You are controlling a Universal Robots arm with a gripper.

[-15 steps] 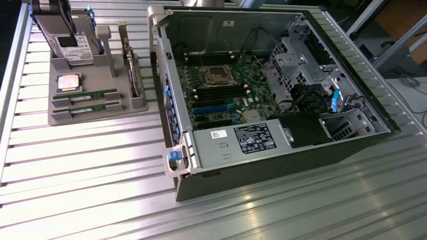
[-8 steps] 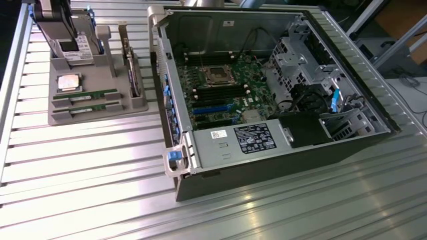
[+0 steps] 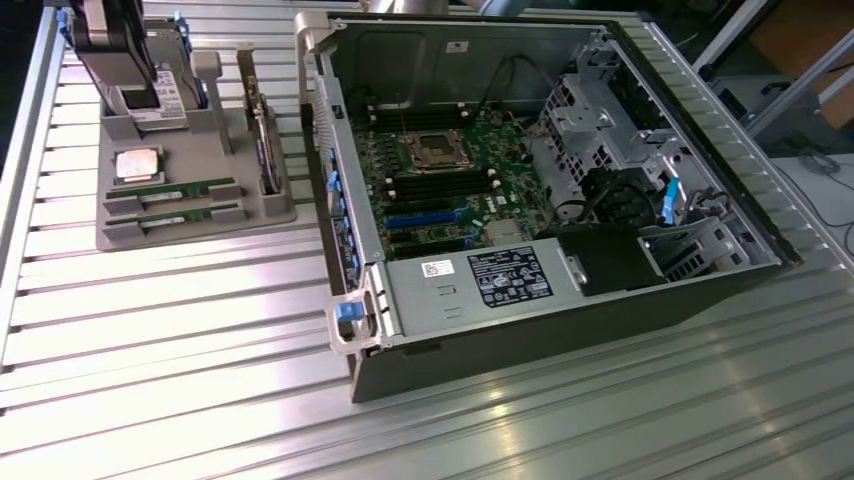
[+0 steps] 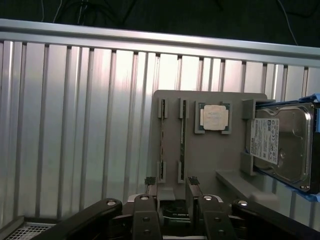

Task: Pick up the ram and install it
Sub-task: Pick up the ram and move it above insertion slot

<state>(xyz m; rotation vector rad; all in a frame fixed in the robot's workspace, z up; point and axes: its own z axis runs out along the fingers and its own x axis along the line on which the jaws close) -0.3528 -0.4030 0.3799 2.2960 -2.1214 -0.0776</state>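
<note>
Two thin green ram sticks (image 3: 171,190) (image 3: 174,213) stand on edge side by side in slots of a grey holder tray (image 3: 134,235) on the exterior view's left. In the wrist view both sticks (image 4: 162,140) (image 4: 182,137) appear edge-on, and neither is held. My gripper (image 4: 171,184) hovers above the tray's edge, a little way off the ends of the sticks. It is open, with bare tray showing between its fingertips (image 4: 149,182). The open computer case (image 3: 721,290) lies on the table, with the black memory slots (image 3: 430,186) on its motherboard.
The tray also carries a silver processor (image 4: 215,117), a hard drive (image 4: 280,145) in blue rails, and a wider green card (image 3: 267,150) with a metal bracket. The case holds a power supply (image 3: 487,280) and drive cages (image 3: 587,115). Ribbed aluminium table (image 3: 174,340) lies all around.
</note>
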